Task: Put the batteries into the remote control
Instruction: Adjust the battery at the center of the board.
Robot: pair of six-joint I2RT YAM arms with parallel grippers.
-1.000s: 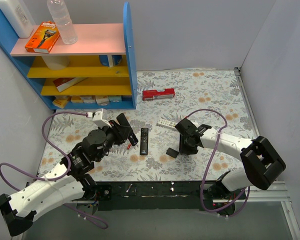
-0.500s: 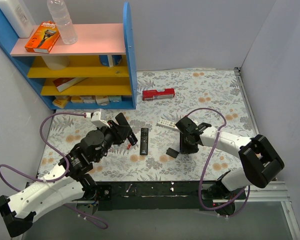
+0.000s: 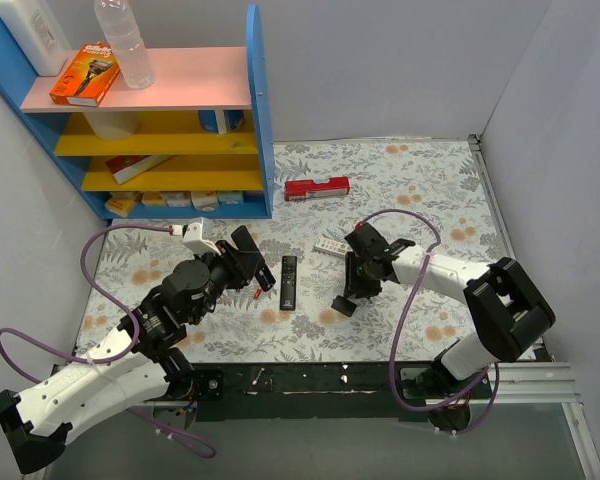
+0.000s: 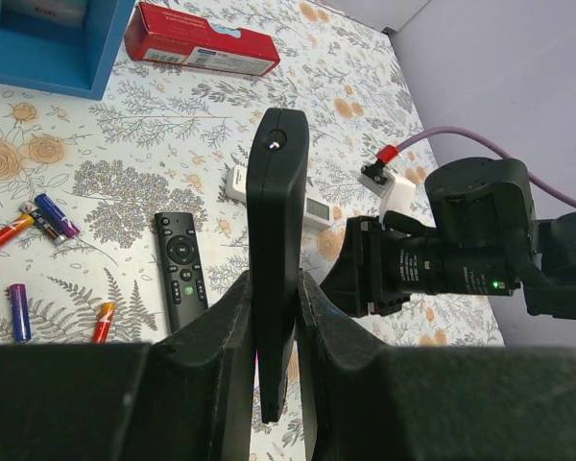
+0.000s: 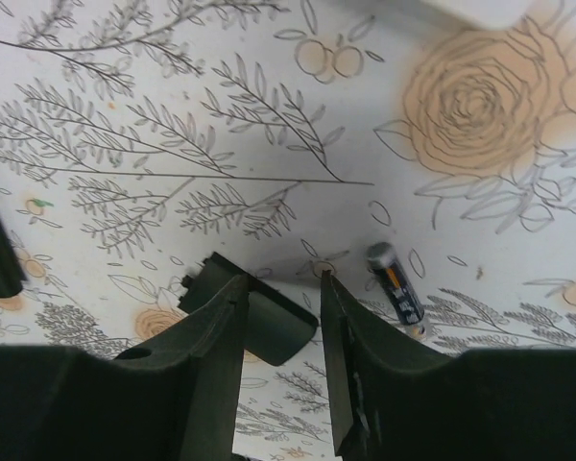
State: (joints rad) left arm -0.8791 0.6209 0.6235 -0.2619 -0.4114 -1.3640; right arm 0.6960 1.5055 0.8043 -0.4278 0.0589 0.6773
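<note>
A: Counting remotes: three. Black remote control (image 4: 276,192) standing on edge in the left gripper (image 4: 274,288), slim remote (image 4: 180,269) and white remote (image 4: 319,213) lying flat on the table (image 4: 125,144).

B: Counting batteries (image 4: 17,311) too?

A: Seeing four for sure, lying loose to the left of the slim remote in the left wrist view. Maybe a fifth tucked into the far pair, hard telling. Spotting one more in the right wrist view, just beside the back cover (image 5: 274,327). Also logging one red box (image 4: 200,38) farther back.

B: Checking left fingers?

A: Clamping on either side of the remote control, holding it up off the table.

B: Checking the right gripper (image 5: 283,283)?

A: Standing partly apart, hanging over the single back cover, with one finger overlapping its edge. Failing to tell whether touching.
</note>
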